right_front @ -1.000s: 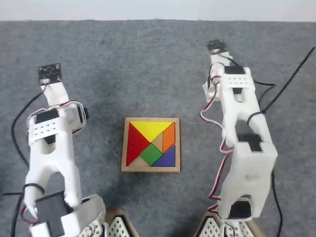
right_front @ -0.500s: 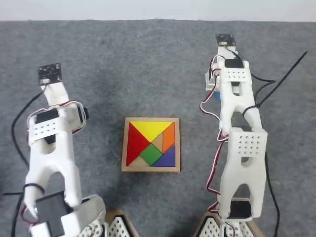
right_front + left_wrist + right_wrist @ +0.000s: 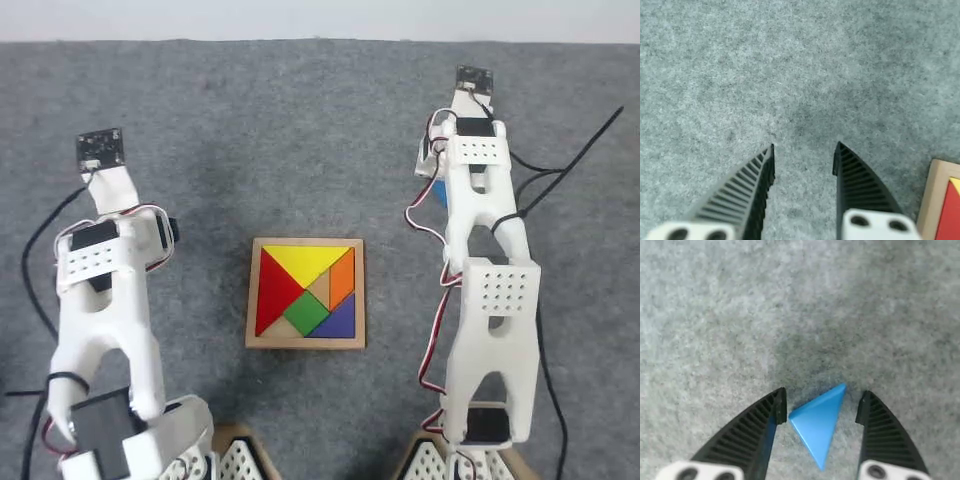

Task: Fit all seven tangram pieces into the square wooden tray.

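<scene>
The square wooden tray (image 3: 256,290) lies on the grey carpet between the two arms. It holds a yellow triangle (image 3: 305,261), a red triangle (image 3: 274,296), an orange piece (image 3: 343,276), a green square (image 3: 305,312) and a violet-blue triangle (image 3: 339,320), with bare wood patches among them. A light blue triangle (image 3: 819,422) lies flat on the carpet between the fingers of my open right gripper (image 3: 822,396); a bit of it (image 3: 440,190) also peeks out beside the right arm. My left gripper (image 3: 805,146) is open over bare carpet, with a tray corner (image 3: 939,197) off to one side.
The left arm (image 3: 100,290) stands left of the tray, and the right arm (image 3: 485,250) stretches along its right side. Black cables trail beside both arms. Open carpet lies beyond the tray.
The right arm has straightened and swung its wrist farther from the tray, toward the table's far right. The left arm and tray have not moved.
</scene>
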Controlling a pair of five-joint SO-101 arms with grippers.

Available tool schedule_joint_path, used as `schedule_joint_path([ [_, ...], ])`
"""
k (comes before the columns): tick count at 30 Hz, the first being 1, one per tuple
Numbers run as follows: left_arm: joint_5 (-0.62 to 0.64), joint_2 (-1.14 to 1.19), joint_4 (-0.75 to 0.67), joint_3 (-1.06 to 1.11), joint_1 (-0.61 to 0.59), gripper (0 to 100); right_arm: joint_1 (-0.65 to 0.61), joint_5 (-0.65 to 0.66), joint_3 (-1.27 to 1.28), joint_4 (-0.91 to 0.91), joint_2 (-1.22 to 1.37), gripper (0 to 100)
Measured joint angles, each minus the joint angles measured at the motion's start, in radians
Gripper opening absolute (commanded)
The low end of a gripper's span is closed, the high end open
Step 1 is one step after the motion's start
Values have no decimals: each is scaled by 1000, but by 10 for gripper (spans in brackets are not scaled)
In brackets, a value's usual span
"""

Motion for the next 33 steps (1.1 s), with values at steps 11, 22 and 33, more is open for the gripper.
schedule_joint_path([
  [11, 0, 0, 0, 0, 0, 189, 8, 0, -25, 35, 14, 117],
  [22, 0, 0, 0, 0, 0, 189, 9, 2, -41, 121, 14, 147],
  [33, 0, 0, 0, 0, 0, 189, -34, 130, -43, 325, 12, 158],
])
